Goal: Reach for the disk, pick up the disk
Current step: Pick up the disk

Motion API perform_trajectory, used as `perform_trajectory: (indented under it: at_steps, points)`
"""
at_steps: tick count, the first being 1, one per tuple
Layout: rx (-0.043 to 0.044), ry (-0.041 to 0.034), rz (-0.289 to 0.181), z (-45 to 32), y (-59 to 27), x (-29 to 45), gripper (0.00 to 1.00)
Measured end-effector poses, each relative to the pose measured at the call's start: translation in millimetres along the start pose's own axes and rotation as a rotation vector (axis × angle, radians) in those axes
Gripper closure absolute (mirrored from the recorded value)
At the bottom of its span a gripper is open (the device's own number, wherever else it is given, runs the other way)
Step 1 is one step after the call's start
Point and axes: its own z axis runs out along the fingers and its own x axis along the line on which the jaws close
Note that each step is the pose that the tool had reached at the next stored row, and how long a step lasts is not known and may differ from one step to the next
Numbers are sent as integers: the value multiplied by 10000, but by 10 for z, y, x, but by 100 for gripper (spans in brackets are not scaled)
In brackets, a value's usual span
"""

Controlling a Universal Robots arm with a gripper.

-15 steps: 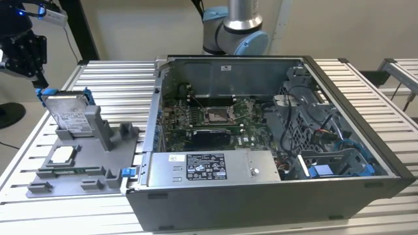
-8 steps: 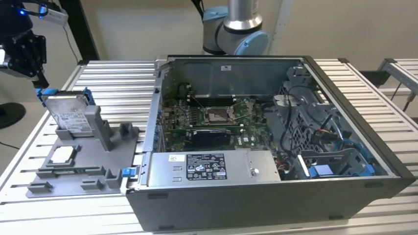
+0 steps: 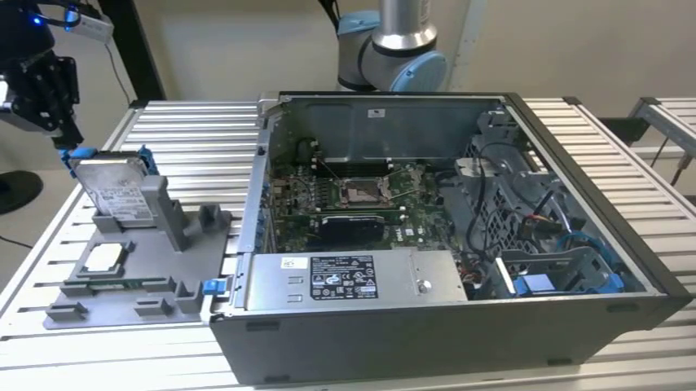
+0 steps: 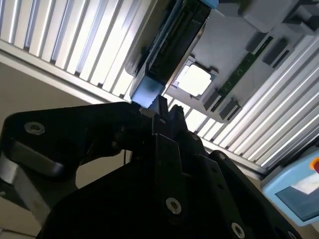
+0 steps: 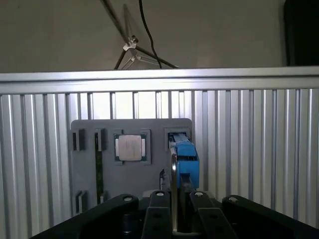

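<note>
The disk [image 3: 112, 193] stands upright in a slot of the grey holder [image 3: 163, 269] on the exterior view's left, its silver face with a white label showing and a blue bracket [image 3: 103, 153] along its upper edge. My black gripper [image 3: 68, 140] hangs just above that upper corner, at the bracket. In the first wrist view the disk [image 5: 174, 164] is edge-on and runs between the two fingers of my gripper [image 5: 178, 196], which stand apart on either side. In the second wrist view the gripper [image 4: 167, 107] has its tips at the blue corner of the disk [image 4: 147, 92].
A small silver square chip [image 3: 103, 258] lies flat on the holder. An open computer case [image 3: 435, 228] with a long grey labelled box [image 3: 348, 281] stands to the exterior view's right. Everything rests on a slatted aluminium table [image 3: 196, 138].
</note>
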Motion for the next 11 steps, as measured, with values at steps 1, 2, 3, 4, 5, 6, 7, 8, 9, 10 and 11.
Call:
perform_trajectory:
  at_steps: [1,2,3,4,5,6,7,8,9,10,11]
  points:
    - [0,0,-9,0,0,0,0]
    - [0,0,-18,0,0,0,0]
    - [0,0,-27,0,0,0,0]
    - [0,1,-36,0,0,0,0]
    - [0,1,-46,0,0,0,0]
    - [0,1,-56,0,0,0,0]
    - [1,1,-64,0,0,0,0]
    - [0,2,-74,0,0,0,0]
    - [1,2,-80,0,0,0,0]
    - [5,1,-78,6,0,-4,0]
    - [4,0,-79,17,0,-4,0]
